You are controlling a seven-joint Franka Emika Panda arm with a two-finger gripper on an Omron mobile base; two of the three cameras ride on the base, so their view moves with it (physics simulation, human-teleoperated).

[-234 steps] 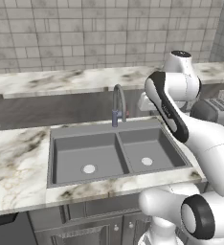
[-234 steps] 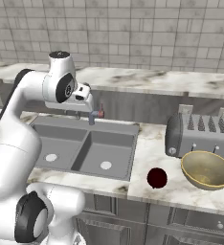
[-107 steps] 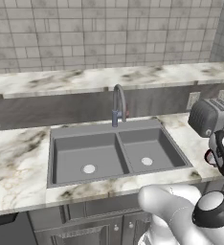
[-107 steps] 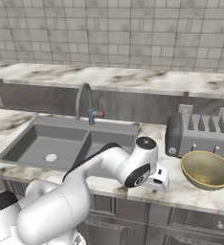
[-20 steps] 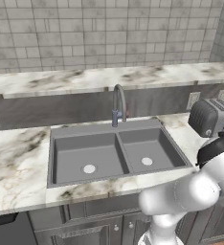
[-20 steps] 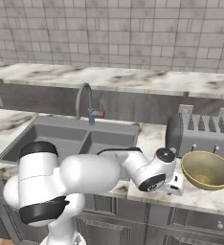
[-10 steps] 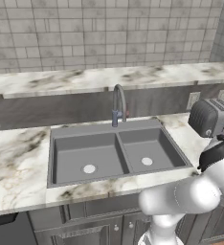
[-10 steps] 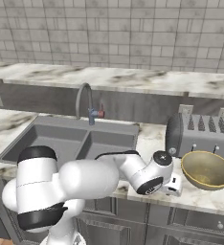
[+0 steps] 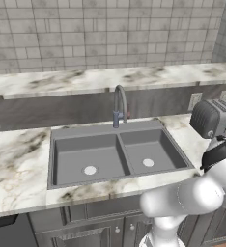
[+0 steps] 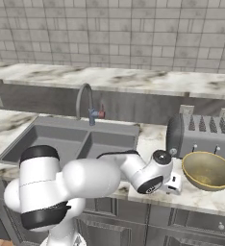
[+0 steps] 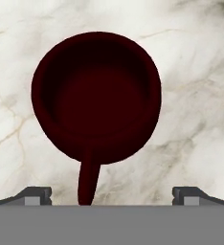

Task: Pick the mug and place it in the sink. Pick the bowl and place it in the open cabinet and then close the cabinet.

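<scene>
We have the gripper (image 11: pixel 112 194) hanging directly over the mug (image 11: pixel 95 95), its two fingertips (image 11: pixel 35 194) spread wide at either side and touching nothing. The mug stands upright on the marble counter (image 11: pixel 195 72), mouth open to us, its handle pointing back between the fingers. In the right base view our hand sits low at the front edge of the counter (image 10: pixel 220 202), between the sink (image 10: pixel 66 137) and the bowl (image 10: pixel 208 170), and it covers the mug there.

We judge that we are at the very start of the job. The mug is not yet gripped, so the first pick is the step in hand. Both basins of the sink (image 9: pixel 105 154) lie bare, so nothing has been dropped there. The bowl rests near the front right edge of the counter, just ahead of the toaster (image 10: pixel 198 134), untouched as far as we can see. The cabinet is outside our views, so we cannot tell how its door stands. Everything is left: lift the mug, carry it to the sink, move the bowl, shut the door.
</scene>
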